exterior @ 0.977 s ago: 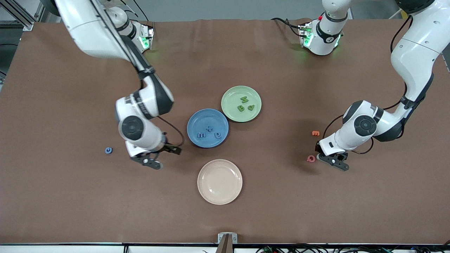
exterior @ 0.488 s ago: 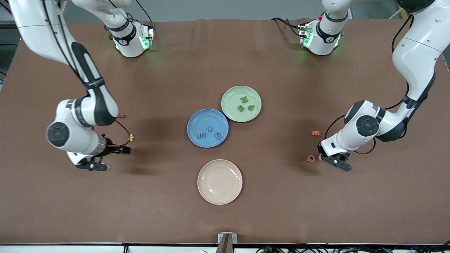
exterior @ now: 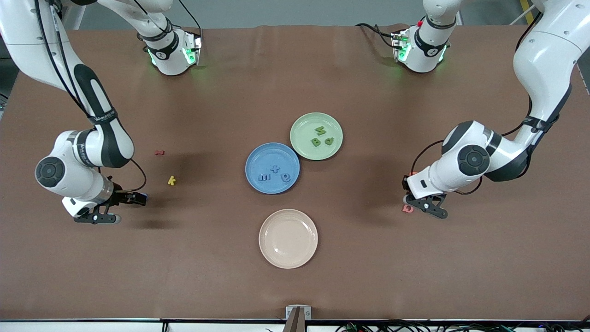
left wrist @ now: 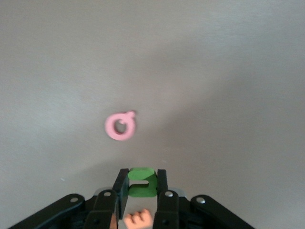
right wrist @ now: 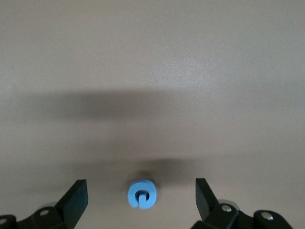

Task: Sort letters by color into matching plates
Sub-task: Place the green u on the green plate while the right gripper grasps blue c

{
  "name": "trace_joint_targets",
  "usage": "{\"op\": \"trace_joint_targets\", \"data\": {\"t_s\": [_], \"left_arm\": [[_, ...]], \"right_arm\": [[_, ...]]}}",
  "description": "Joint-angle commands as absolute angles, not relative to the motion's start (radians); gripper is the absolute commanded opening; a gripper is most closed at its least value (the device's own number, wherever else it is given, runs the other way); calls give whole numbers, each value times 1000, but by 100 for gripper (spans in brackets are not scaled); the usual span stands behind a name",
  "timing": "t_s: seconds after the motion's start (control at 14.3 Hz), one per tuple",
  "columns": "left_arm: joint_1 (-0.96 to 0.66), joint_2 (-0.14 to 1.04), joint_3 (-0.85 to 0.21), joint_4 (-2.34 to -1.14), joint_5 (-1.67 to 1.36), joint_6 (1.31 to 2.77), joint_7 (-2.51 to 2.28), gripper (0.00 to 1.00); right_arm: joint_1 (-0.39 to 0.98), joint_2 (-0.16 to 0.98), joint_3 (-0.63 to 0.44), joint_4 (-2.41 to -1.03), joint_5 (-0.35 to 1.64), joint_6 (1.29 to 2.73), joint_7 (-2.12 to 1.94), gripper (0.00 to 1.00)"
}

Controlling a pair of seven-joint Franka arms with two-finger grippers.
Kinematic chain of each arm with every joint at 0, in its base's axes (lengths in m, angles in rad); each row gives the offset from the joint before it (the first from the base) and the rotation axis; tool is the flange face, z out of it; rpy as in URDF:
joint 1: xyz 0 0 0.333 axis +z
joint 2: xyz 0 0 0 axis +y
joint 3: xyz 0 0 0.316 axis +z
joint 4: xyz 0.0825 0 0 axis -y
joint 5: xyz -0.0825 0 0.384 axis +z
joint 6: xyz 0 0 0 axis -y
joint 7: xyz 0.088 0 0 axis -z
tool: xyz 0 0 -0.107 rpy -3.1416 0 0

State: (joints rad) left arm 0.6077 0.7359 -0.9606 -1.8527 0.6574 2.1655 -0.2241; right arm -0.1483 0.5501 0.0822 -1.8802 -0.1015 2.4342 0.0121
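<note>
Looking from the right arm's end of the table, you see the right gripper [exterior: 97, 216] spread wide over a round blue letter [right wrist: 141, 194] on the brown table [exterior: 295, 286]. A yellow letter [exterior: 171, 180] lies nearby. In the middle, the blue plate [exterior: 256, 159] holds three blue letters [exterior: 275, 174], and the green plate [exterior: 305, 127] touching it holds three green letters [exterior: 322, 137]. The left gripper [left wrist: 139, 187] pinches a green letter [left wrist: 141, 181] above a pink letter [left wrist: 120, 126].
</note>
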Motion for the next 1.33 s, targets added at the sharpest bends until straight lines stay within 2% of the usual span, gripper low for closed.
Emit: {"op": "trace_joint_targets", "data": {"t_s": [0.0,0.14,0.49,0.63,0.77,1.05,1.12,1.26], "left_arm": [[606,721,-1021,-1855,629,2091,-343,0],[560,726,-1071,-1858,627,2036,-504,0],[350,730,-1074,-1859,597,1996,-970,0],[273,744,-1072,-1858,569,1997,-1107,0],[215,758,-1066,-1859,542,2003,-1198,1],[158,810,-1058,-1865,538,2019,-1294,3],[147,819,-1052,-1865,538,2026,-1324,6],[103,815,-1008,-1856,540,2028,-1344,25]], "right_arm": [[-181,563,104,-1925,-137,2517,8,100],[-183,568,104,-1943,-137,2536,8,100],[-186,566,106,-2013,-135,2572,9,100],[-186,569,106,-2014,-135,2576,9,95],[-184,572,106,-2014,-135,2576,9,81],[-184,572,106,-2013,-135,2573,9,40],[-184,572,106,-2011,-135,2574,9,31],[-184,572,106,-2011,-135,2572,9,14]]}}
